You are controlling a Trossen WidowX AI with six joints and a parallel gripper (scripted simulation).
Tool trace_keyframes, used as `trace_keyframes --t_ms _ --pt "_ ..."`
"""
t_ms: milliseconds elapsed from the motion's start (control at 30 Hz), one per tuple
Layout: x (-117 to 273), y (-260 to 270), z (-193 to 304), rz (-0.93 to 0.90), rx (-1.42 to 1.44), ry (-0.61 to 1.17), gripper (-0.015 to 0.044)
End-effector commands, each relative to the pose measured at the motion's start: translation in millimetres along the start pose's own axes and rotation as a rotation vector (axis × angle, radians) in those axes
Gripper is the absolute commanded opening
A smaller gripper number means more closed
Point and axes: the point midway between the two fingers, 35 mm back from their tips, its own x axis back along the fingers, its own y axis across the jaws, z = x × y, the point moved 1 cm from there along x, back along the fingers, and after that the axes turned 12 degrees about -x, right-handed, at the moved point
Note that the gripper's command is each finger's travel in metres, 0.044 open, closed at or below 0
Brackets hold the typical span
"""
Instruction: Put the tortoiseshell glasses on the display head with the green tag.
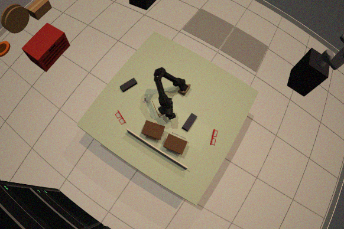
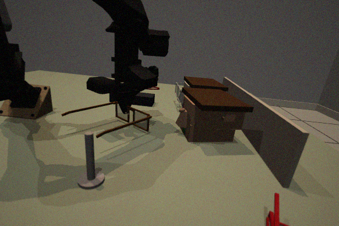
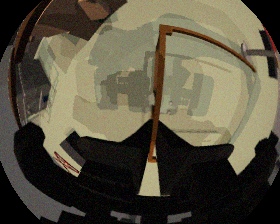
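The tortoiseshell glasses (image 1: 155, 108) (image 2: 120, 128) (image 3: 159, 70) hang just above the table, lenses toward the heads, temples open and pointing away from them. My gripper (image 2: 125, 112) (image 3: 153, 123) is shut on the front of the glasses near the bridge, from above. The near display head (image 1: 153, 130) (image 2: 213, 99), brown-topped with a wedge nose, stands ahead of the glasses, apart from them; a small dark green patch (image 2: 183, 130) shows low on its front. The other head (image 1: 175, 143) (image 2: 205, 83) stands beside it, with a pale frame (image 1: 177, 134) (image 2: 178, 92) at its front.
A long upright panel (image 1: 157, 149) (image 2: 271, 134) stands behind the heads. A grey post on a round base (image 2: 89, 157) stands near the temple tips. Red glasses (image 1: 120, 117) (image 1: 214, 137) lie on either side. Dark blocks (image 1: 128, 85) (image 1: 190, 122) lie on the table.
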Motion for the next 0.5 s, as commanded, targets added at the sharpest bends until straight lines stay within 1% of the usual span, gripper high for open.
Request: trace_keyframes --t_ms 0,467 --pt "18 4 -1 -0.009 -0.004 0.003 0.0" --pt "85 4 1 -0.001 0.003 0.001 0.0"
